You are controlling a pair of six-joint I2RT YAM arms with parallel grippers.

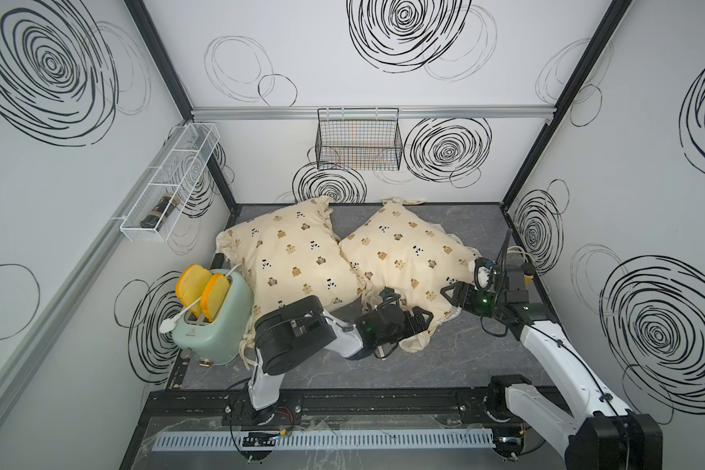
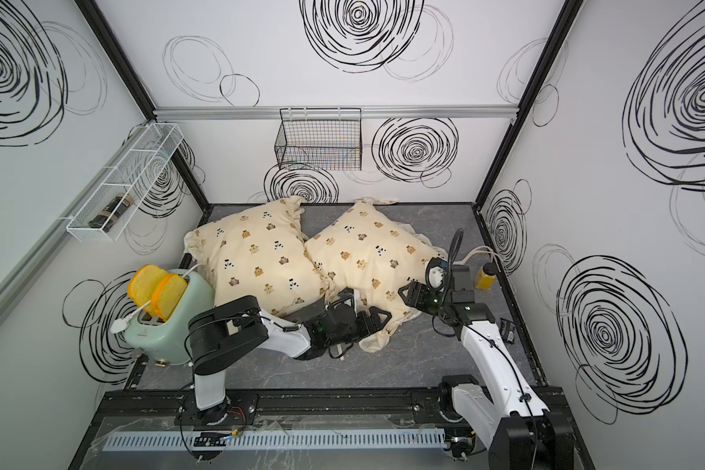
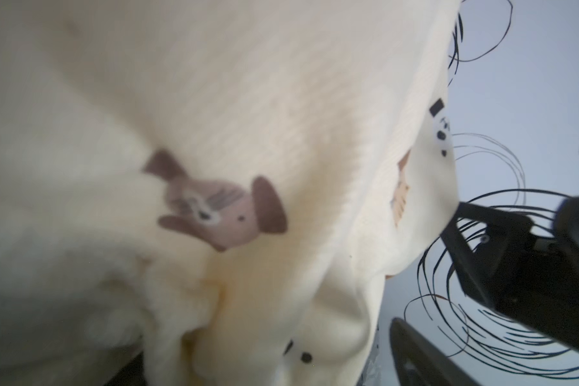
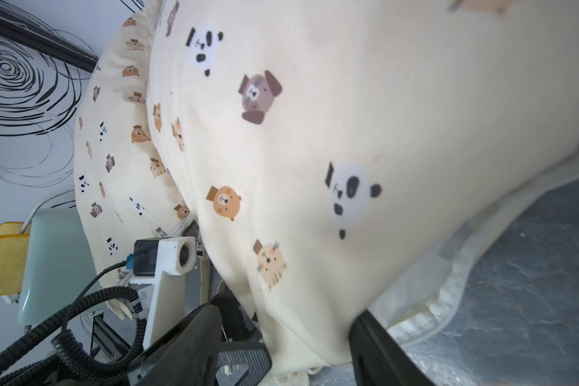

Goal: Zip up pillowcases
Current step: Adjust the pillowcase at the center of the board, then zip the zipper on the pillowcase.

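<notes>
Two cream pillowcases printed with bears and pandas lie side by side on the grey table: the left pillowcase [image 1: 290, 252] [image 2: 257, 256] and the right pillowcase [image 1: 408, 260] [image 2: 375, 252]. My left gripper [image 1: 419, 319] [image 2: 377, 319] is at the right pillowcase's near corner. In the left wrist view the fabric [image 3: 248, 167] fills the frame, and the one finger that shows [image 3: 418, 357] stands apart from it. My right gripper [image 1: 450, 295] [image 4: 310, 351] is at that pillowcase's near right edge, and its fingers are still apart. No zipper shows.
A mint toaster [image 1: 210, 321] with two bread slices and a white plug stands at the near left, against the left pillowcase. A yellow object [image 2: 485, 278] sits by the right wall. A white wire rack [image 1: 167, 191] and a black wire basket [image 1: 359, 138] hang on the walls.
</notes>
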